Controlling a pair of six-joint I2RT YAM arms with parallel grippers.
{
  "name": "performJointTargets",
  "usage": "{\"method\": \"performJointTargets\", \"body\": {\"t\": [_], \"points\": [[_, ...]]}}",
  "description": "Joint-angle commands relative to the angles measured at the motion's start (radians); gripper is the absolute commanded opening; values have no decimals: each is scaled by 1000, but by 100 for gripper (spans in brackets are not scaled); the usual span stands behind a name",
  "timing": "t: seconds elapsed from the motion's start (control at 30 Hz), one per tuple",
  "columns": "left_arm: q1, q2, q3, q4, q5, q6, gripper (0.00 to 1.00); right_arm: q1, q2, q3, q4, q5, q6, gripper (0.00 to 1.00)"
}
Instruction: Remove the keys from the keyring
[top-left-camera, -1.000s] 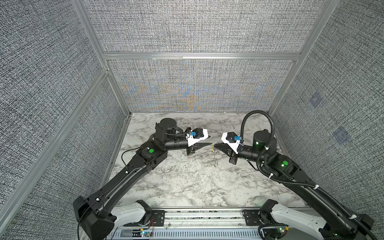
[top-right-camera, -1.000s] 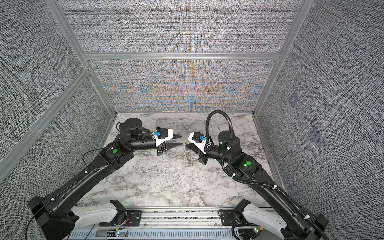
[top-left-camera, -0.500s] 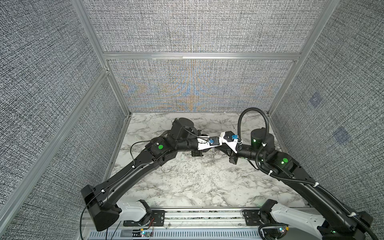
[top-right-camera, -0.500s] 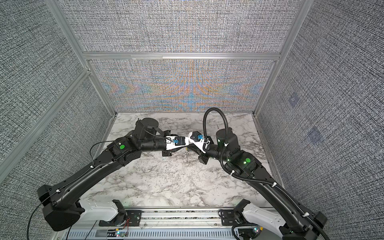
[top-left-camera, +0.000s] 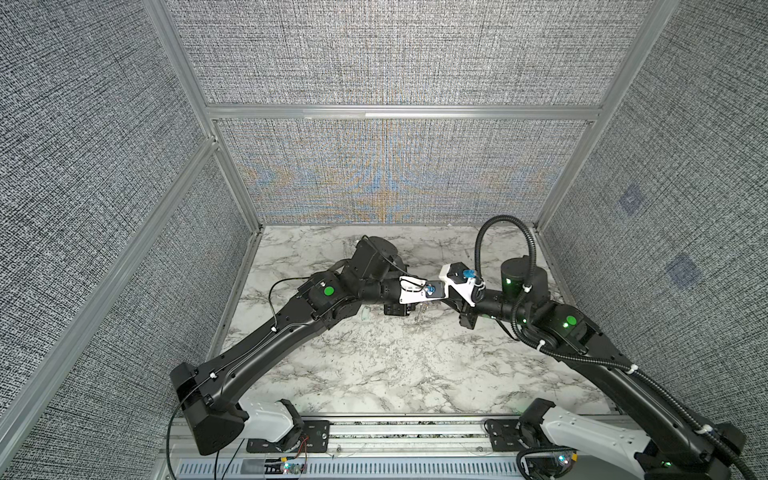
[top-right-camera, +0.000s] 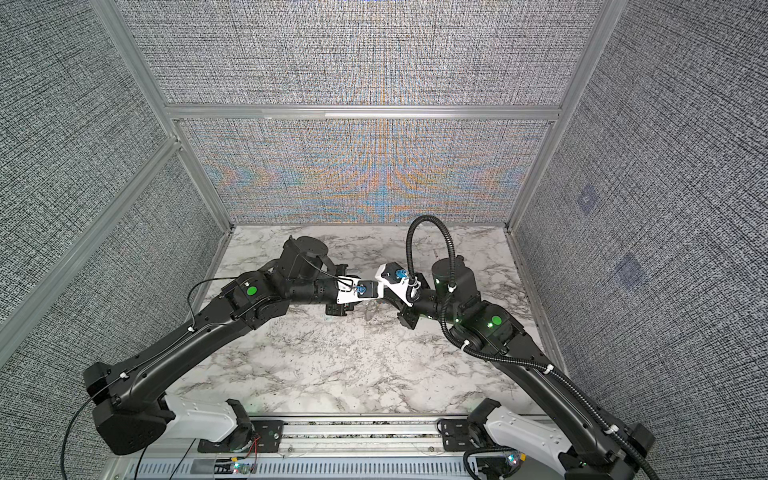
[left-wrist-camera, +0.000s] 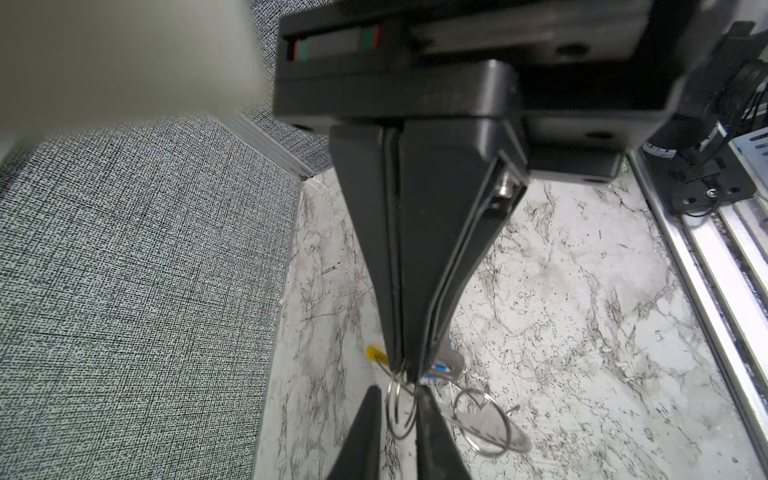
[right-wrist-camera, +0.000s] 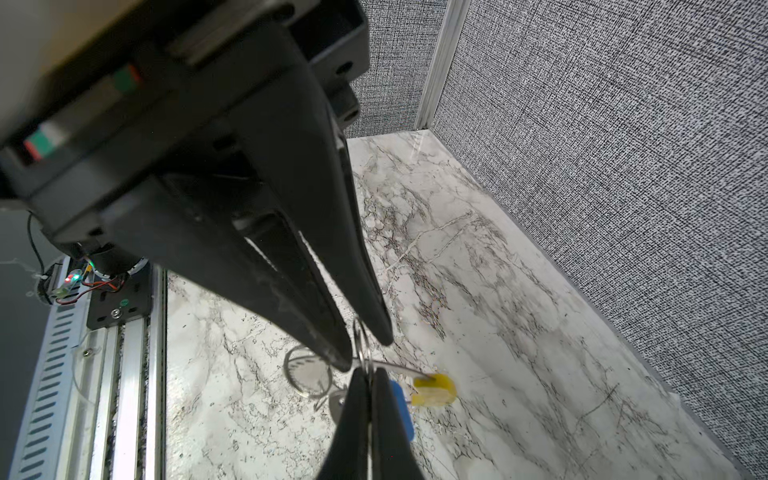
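From above, in both top views, the left arm (top-left-camera: 291, 328) and the right arm (top-left-camera: 582, 345) lean in over the marble tabletop (top-left-camera: 374, 374) and meet nose to nose near its middle, toward the back wall. Their white camera mounts (top-left-camera: 411, 291) cover the fingertips, so from up here I cannot tell how either pair of fingers stands. The keyring (top-right-camera: 370, 313) is only a faint glint just below the meeting point. The left wrist view opens that up. The right gripper (left-wrist-camera: 405, 372) has its fingers pressed flat together, nipping the keyring's thin wire right at the tips. The yellow sleeve (left-wrist-camera: 374, 353) pokes out on one side of them and the blue key (left-wrist-camera: 440, 368) on the other. The left gripper (left-wrist-camera: 398, 390) has its fingers a little apart, with a small ring (left-wrist-camera: 390, 409) standing in the gap; whether they touch it I cannot tell. A second ring (left-wrist-camera: 482, 419) sits beside it, the pale key (left-wrist-camera: 505, 436) lying across it. The right wrist view looks from the opposite side. It alone shows the wire running clear from the pinch out to the sleeve (right-wrist-camera: 434, 390), but here the pale key is almost wholly hidden behind the right fingers.
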Motion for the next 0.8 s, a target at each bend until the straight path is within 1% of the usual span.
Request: {"method": "performJointTargets", "body": {"t": [0.0,0.13,0.37,0.47,0.57,0.67,0.77], "points": [[1,8,5,-5,-35,-15,17,4,-8,2,39,-37,-22,0],[1,9,5,4,-38,-25,12,4,-8,-2,40,-50,-22,0],[0,3,-7,35,-17,-62,10,4,-11,-8,43,-55,-27,0],[5,-6,-19,54,4,-79,5,3,-16,-11,52,-56,-29,0],[15,-9,-24,61,42,-102,0,4,-24,-15,56,-44,-35,0],[36,-14,-31,75,99,-128,0,5,-37,-20,61,-17,-45,0],[67,-25,-52,112,171,-171,0,5,-51,-26,71,1,-53,6]]}}
